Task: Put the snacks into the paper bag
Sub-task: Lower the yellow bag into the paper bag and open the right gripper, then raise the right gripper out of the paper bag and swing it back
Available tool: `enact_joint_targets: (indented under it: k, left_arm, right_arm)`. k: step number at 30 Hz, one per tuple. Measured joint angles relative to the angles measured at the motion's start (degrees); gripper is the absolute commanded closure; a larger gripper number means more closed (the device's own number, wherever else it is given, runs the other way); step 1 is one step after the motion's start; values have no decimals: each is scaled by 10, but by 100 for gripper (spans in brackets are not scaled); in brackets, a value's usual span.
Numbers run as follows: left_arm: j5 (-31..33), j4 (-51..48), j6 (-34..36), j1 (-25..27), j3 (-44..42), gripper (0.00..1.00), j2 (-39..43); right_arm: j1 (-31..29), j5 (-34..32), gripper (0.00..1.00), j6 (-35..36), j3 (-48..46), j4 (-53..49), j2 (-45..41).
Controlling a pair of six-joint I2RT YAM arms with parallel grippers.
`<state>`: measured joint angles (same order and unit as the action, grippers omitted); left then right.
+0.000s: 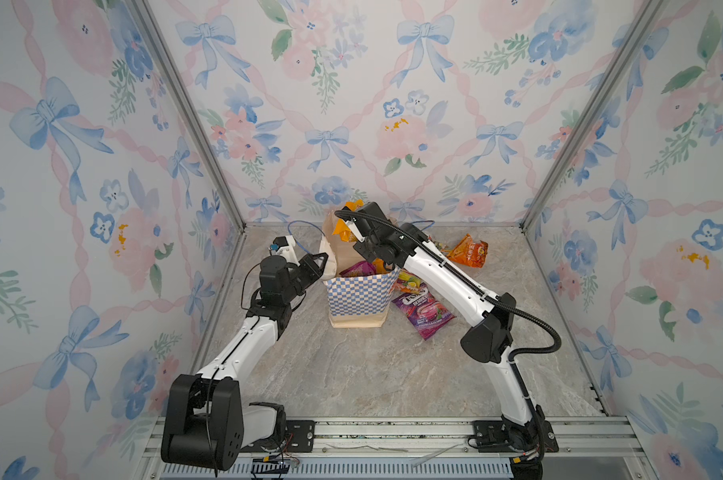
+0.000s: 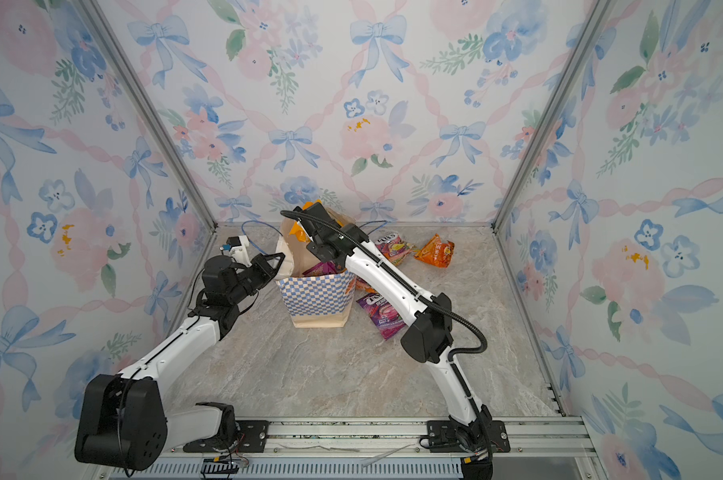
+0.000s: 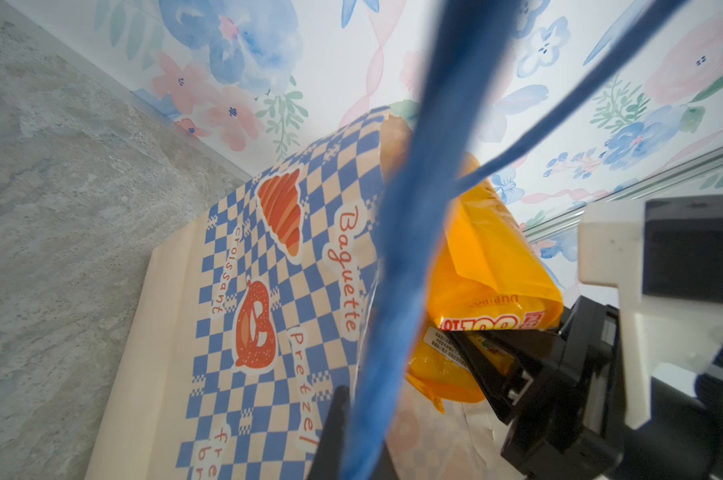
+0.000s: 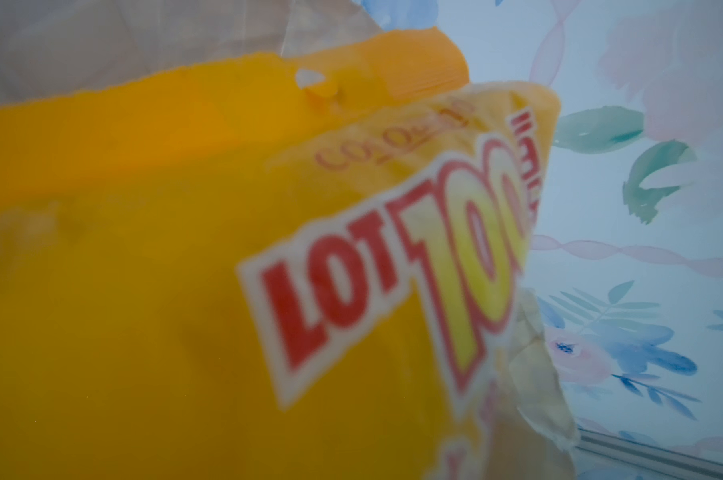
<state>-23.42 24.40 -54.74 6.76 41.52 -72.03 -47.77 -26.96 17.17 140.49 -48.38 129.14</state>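
Left gripper (image 1: 320,264) is closed at the left rim of the paper bag (image 1: 360,295), and the left wrist view shows the blue cord handle (image 3: 397,266) running down into its fingers. The bag stands upright near the far edge of the marble surface (image 1: 372,374), about midway along it, with its mouth open.

The right gripper (image 1: 355,233) reaches over that mouth from the right with a yellow "LOT100" packet (image 4: 144,291) against it, the packet hanging partly inside the bag's top. Whether those jaws are apart or pressed on the packet cannot be told.

A magenta packet (image 1: 357,269) shows inside the bag above the checkered band. Four snacks lie on the surface to the bag's right:
- a purple FOX'S packet (image 1: 422,309) just beside the bag's base;
- a colourful fruit packet just behind it;
- a fruit-printed FOX'S packet (image 2: 393,245) farther back;
- an orange chip bag (image 1: 468,251) near the far edge.
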Motion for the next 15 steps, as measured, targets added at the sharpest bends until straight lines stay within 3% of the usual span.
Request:
enact_joint_targets:
  k: [2,8,15]
  left_arm:
    - [0,2,0,0,0,100,0]
    - [0,4,0,0,-2,100,0]
    - [0,4,0,0,-3,100,0]
  right_arm:
    - [-5,-11,66,10,0,12,2]
    - [-10,-40,50,35,0,41,5]
    - [-10,-29,42,19,0,45,4]
